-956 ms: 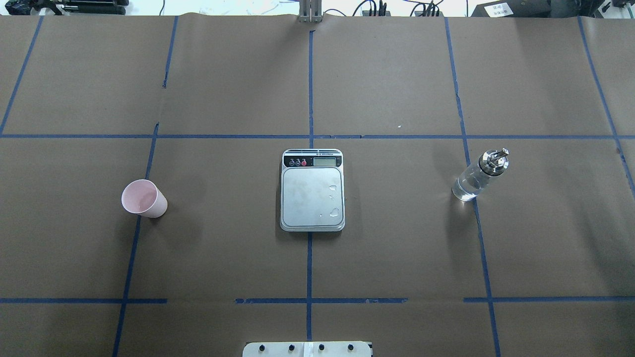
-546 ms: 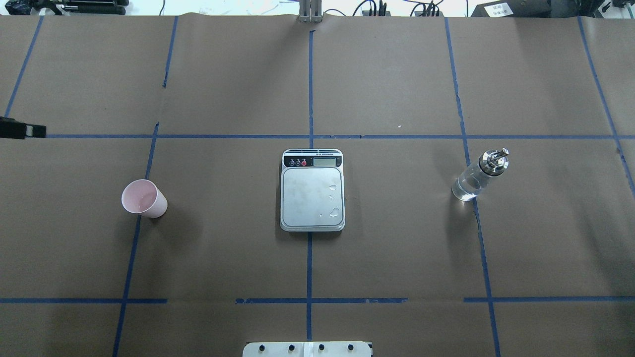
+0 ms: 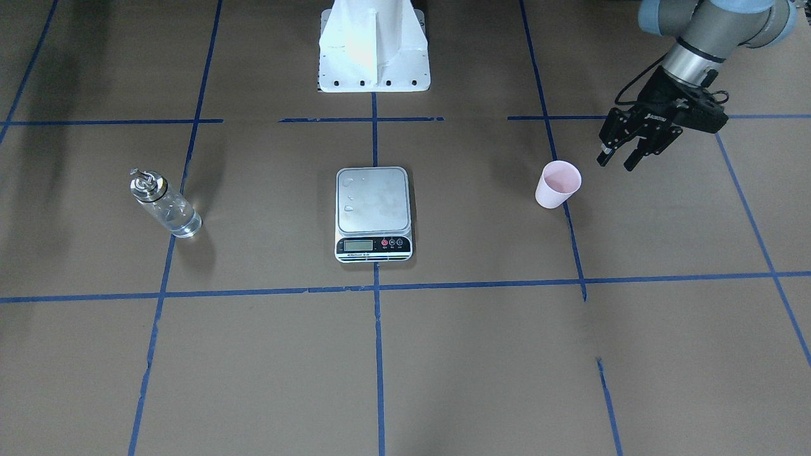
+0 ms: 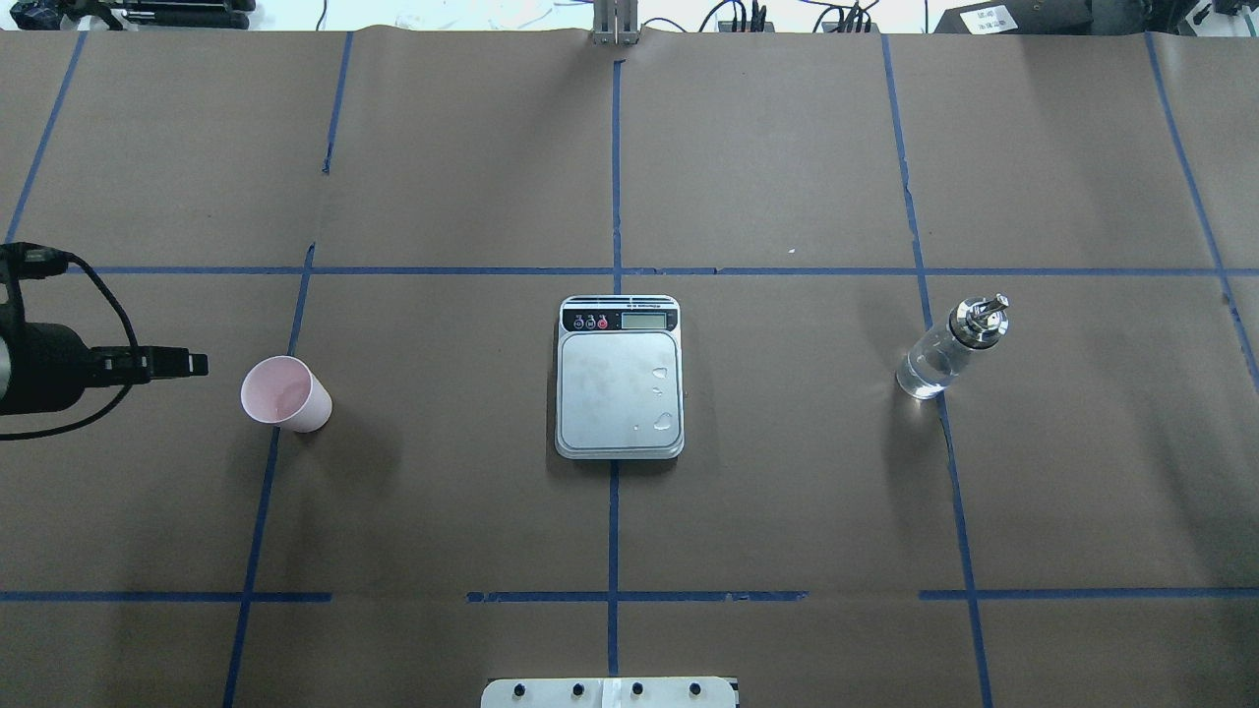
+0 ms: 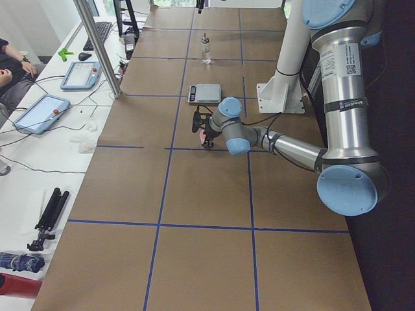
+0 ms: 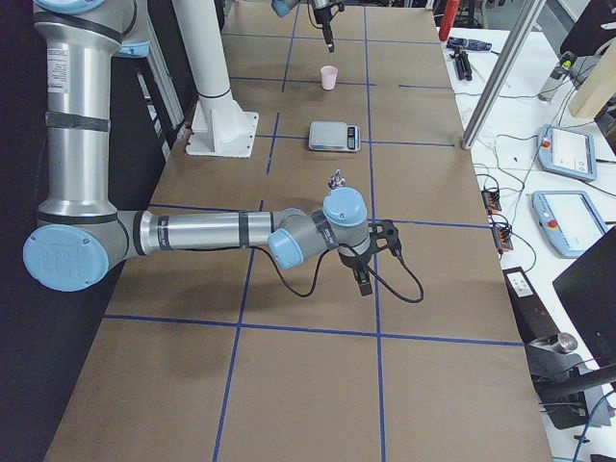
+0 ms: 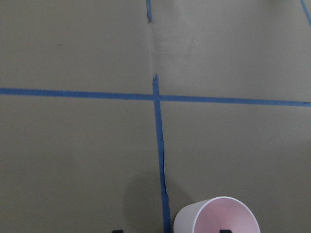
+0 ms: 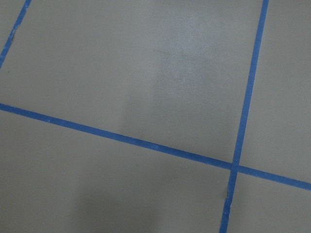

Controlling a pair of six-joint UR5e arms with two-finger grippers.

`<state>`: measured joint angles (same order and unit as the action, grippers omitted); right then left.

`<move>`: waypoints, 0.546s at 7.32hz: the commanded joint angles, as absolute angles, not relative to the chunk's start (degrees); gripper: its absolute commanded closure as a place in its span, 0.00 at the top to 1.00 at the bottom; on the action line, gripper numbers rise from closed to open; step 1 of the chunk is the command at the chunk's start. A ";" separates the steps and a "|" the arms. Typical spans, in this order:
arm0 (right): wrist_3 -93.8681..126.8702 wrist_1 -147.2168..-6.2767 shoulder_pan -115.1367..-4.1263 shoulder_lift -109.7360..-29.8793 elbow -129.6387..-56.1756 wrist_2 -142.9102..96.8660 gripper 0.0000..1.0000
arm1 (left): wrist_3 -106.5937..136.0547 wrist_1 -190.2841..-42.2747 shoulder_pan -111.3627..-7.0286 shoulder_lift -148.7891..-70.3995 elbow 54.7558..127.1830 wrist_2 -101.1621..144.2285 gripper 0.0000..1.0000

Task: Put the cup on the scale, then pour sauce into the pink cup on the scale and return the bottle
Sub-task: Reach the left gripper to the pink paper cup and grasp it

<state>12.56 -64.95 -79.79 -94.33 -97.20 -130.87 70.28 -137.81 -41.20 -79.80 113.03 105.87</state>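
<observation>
the cup (image 4: 285, 393) is standing upright on the table (image 4: 787, 492), on a blue tape line (image 4: 258, 511), well to the robot's left of the scale (image 4: 620, 379) and not yet on its platform. the change you are watching is on the cup's outer side. a second ago the overhead view was showing no arm at all, and half a second ago only a black tip at the frame's left edge. now the left fingers (image 4: 195, 365) are reaching in level with the cup, near it but not touching. in the front-facing view they are standing apart, ready to take it, with nothing between them. the wrist camera is catching the cup's rim at its lower edge, so the approach is looking lined up.

the cup, the scale and the bottle (image 4: 949, 349) are sitting exactly where they were. a few droplets (image 4: 664, 421) are lying on the scale's platform. the bottle is standing well off to the robot's right.

the right fingers (image 6: 362, 279) are showing only in the two side views, hanging above bare table, and you cannot tell from there whether they are open or closed.
</observation>
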 commanded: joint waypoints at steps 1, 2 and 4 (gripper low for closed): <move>12.57 -64.95 -79.80 -94.57 -97.29 -130.87 1.00 | 73.12 -132.49 -38.15 -82.94 112.85 103.36 0.50; 12.57 -64.95 -79.80 -94.57 -97.47 -130.96 1.00 | 73.13 -129.75 -38.14 -84.53 112.76 102.92 0.50; 12.57 -64.95 -79.80 -94.57 -97.38 -130.96 1.00 | 73.13 -129.55 -37.97 -84.73 112.50 102.92 0.50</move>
